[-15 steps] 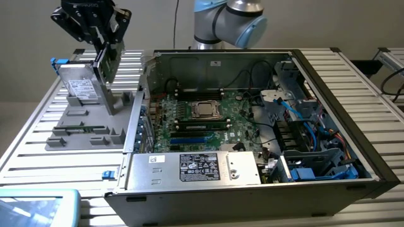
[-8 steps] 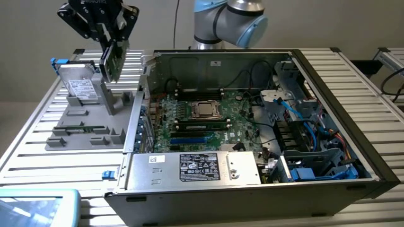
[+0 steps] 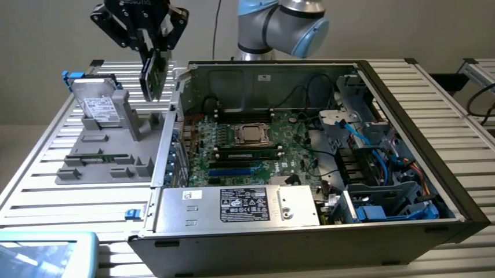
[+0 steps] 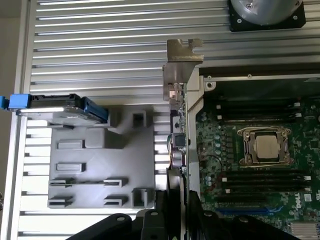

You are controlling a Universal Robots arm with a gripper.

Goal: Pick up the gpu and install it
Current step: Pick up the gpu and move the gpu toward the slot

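Note:
My gripper (image 3: 155, 51) hangs above the table at the exterior view's left, shut on the gpu (image 3: 155, 75). The card hangs on edge below the fingers, clear of everything, over the gap between the grey parts holder (image 3: 104, 165) and the wall of the open computer case (image 3: 255, 69). In the wrist view the gpu (image 4: 178, 125) is seen edge-on, with its metal bracket at the far end and my black fingers (image 4: 192, 212) on either side of its near end. The motherboard (image 3: 247, 147) lies open inside the case, next to the card.
A silver drive with a white label (image 3: 99, 110) stands in the parts holder, and a thin stick (image 3: 99, 155) lies in a slot lower down. The power supply (image 3: 240, 205), blue cables and a drive cage (image 3: 386, 202) crowd the case's near and right parts.

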